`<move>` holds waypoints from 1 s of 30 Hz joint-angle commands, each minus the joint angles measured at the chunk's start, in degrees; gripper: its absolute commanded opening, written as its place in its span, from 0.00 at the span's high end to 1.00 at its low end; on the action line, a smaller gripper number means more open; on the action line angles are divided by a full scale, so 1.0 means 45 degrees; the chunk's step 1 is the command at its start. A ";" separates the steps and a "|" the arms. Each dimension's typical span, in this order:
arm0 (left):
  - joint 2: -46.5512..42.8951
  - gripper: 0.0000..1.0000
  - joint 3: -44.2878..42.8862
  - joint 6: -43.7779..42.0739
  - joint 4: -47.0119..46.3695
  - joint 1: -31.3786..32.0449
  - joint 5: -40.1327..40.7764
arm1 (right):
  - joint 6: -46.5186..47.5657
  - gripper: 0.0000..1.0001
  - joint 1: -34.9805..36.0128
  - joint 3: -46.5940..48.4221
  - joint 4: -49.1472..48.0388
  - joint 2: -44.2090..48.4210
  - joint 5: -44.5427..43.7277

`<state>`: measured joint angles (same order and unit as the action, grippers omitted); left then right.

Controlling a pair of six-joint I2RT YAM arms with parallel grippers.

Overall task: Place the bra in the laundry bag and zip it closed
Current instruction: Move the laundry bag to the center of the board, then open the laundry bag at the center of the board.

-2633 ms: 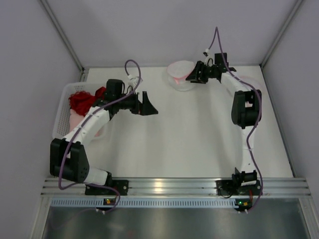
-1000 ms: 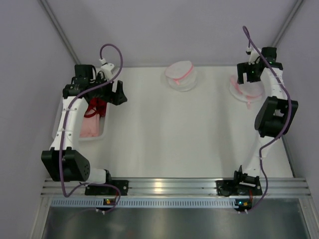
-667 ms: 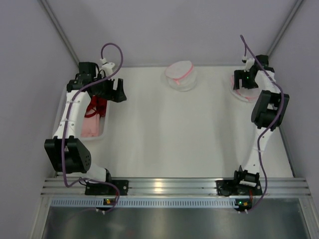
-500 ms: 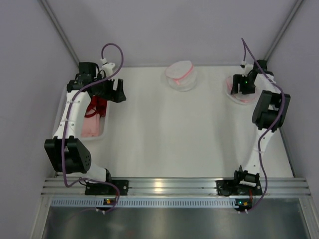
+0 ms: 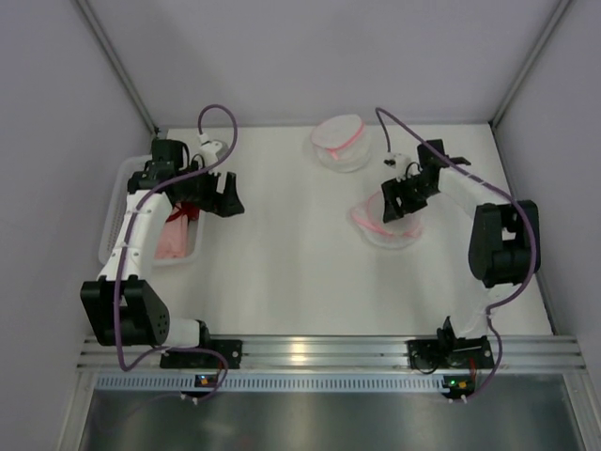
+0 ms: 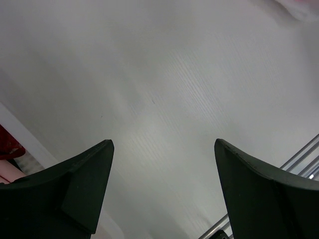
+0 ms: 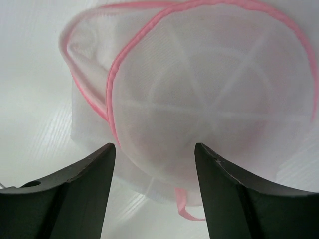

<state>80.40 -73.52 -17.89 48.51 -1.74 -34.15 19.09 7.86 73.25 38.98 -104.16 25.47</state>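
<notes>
Right fingers (image 7: 65, 194) part open just above the laundry bag (image 7: 209, 99), mid-counter (image 5: 300, 263). Left fingers (image 6: 75, 194) wide apart, empty, just beside the basket (image 5: 117, 202). Red bra (image 5: 178, 212) sits in basket.

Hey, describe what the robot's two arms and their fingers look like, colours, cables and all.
The left arm and right arm both have slim white links joined by chunky black joints, and they rise from black bases. A thin purple cable loops loosely along each arm. The fingers are matte black, broad and wedge-shaped, with no markings visible.
</notes>
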 commanded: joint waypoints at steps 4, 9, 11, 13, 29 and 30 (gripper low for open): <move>-0.0640 0.12 -0.0519 0.0596 -0.0272 -0.0004 -0.0828 | 0.0348 0.32 -0.1529 0.2720 0.2117 0.0764 0.2092; -0.0289 0.13 -0.0694 0.1201 -0.0292 -0.0004 -0.0887 | -0.0920 0.40 -0.2429 0.3623 0.1944 -0.0775 0.0707; -0.0191 0.13 -0.0791 0.1377 -0.0273 -0.0024 -0.0849 | -0.1078 0.41 -0.2663 0.3857 0.1767 -0.1439 0.0725; -0.0172 0.14 -0.0850 0.1514 -0.0292 -0.0004 -0.0829 | -0.1273 0.43 -0.2858 0.4401 0.1728 -0.1968 0.0998; -0.0094 0.14 -0.1065 0.1690 -0.0273 -0.0024 -0.0223 | -0.4164 0.44 -0.3914 0.5343 0.0869 -0.5388 0.5723; -0.0093 0.14 -0.1065 0.1710 -0.0273 -0.0005 -0.0185 | -0.4551 0.46 -0.3914 0.5207 0.0849 -0.5389 0.6035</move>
<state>79.66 -76.05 -10.57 48.45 -1.74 -35.07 2.33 -9.56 96.42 45.15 -127.61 44.88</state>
